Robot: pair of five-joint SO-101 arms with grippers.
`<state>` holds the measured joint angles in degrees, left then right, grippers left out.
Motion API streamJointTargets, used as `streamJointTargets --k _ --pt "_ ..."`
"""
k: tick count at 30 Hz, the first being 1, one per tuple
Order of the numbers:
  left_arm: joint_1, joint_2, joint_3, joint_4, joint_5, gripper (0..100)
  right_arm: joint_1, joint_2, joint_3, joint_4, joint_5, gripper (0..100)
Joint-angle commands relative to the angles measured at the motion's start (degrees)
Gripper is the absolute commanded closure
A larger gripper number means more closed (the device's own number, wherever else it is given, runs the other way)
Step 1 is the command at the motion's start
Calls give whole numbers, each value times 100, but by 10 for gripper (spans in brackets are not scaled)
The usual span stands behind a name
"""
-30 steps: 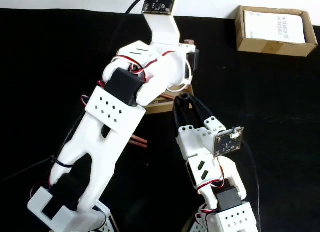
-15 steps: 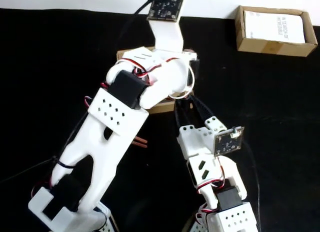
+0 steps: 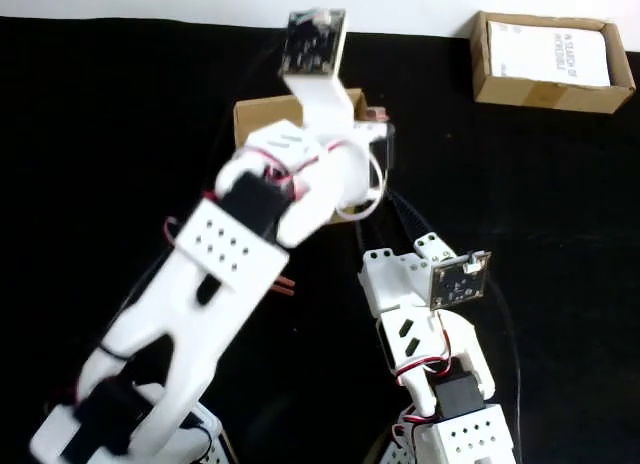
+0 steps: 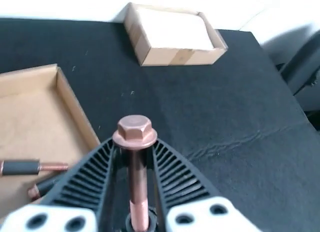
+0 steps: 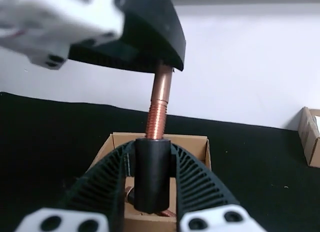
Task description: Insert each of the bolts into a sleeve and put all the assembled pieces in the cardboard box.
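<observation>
Pinches the copper bolt point(image 4: 135, 137) tight in the left gripper point(image 4: 135, 148), hex head showing at the fingertips, and hangs it thread-down right above the right gripper point(image 5: 151, 151). Clamps the black sleeve point(image 5: 151, 179) upright between that right gripper's fingers, with the bolt's threaded tip dipping into the sleeve's top (smooth shank bare between sleeve and left gripper). Finds the open cardboard box point(image 4: 75, 106) just below and beyond the two grippers, with assembled pieces point(image 4: 25, 168) lying inside.
</observation>
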<state>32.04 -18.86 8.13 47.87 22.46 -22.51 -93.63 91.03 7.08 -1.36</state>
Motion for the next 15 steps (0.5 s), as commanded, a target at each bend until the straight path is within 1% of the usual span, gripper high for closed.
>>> streamJointTargets --k 1,3,5,9,15 --pt "505 -989 1200 -826 -695 991 66 -31 -286 -110 44 992" --pt "716 -1587 1886 -1213 -985 991 75 -31 -277 -110 44 992" --pt "831 -2123 2440 -1451 -1046 991 75 -31 -277 -110 44 992" --pt "831 -2818 3187 -1477 -1064 991 75 -31 -303 -110 35 992" --pt "804 -3011 3556 -1495 -1037 991 66 -48 -321 -110 53 992"
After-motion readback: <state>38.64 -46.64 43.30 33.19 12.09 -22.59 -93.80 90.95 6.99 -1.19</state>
